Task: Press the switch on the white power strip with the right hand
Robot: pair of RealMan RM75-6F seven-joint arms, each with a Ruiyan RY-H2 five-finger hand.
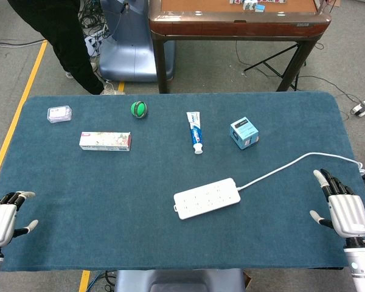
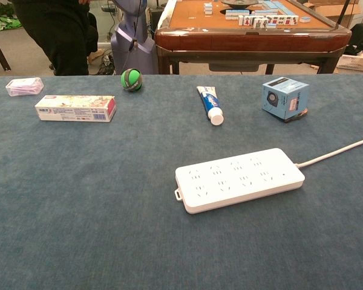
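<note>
The white power strip [image 1: 207,198] [image 2: 239,179] lies flat on the blue table cloth, right of centre, its long side slanting up to the right. A white cord [image 1: 292,164] [image 2: 339,152] runs from its right end toward the table's far right edge. My right hand [image 1: 344,207] hovers at the near right corner, palm down, fingers apart, holding nothing, well to the right of the strip. At the near left corner hovers my left hand [image 1: 5,216], fingers spread and empty. Neither hand appears in the chest view.
Along the far half of the table lie a clear packet [image 1: 59,114], a long carton [image 1: 104,141], a green ball [image 1: 139,109], a toothpaste tube [image 1: 195,132] and a blue box [image 1: 244,132]. A wooden table [image 1: 237,18] and a person [image 1: 64,42] stand beyond.
</note>
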